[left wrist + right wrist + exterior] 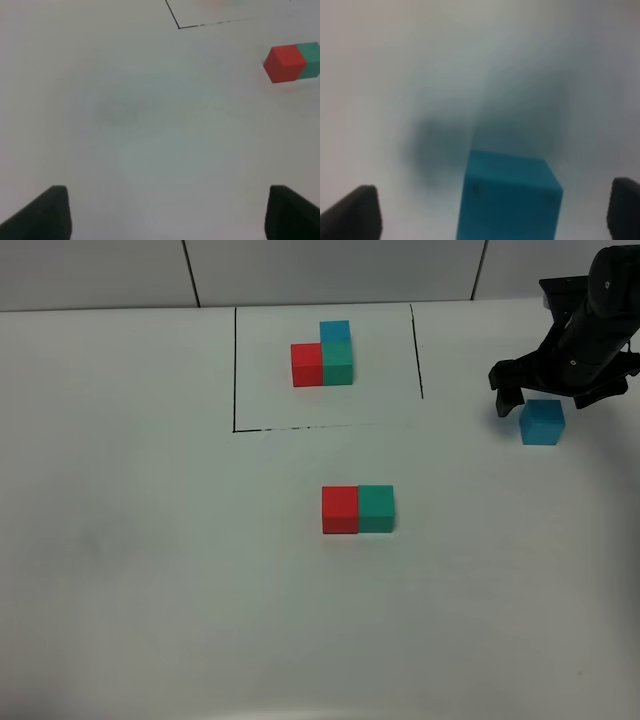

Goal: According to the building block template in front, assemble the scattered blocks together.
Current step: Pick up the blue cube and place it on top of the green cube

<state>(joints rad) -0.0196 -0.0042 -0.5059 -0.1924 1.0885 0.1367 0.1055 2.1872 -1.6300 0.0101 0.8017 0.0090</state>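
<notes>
Right gripper (pixel 548 398) being held open around blue block (pixel 542 422), upper right of frame; jaws not touching it. Red block (pixel 340 510) and green block (pixel 377 508) being seen touching, at middle. Template (pixel 337 362) being shown upper middle, inside black lines (pixel 235 370). Left gripper (pixel 165 215) being held wide open.

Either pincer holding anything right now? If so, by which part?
Nothing is held. The right pincer straddles the light blue cube with a gap showing on each side. The left pincer is open with nothing in it.
</notes>
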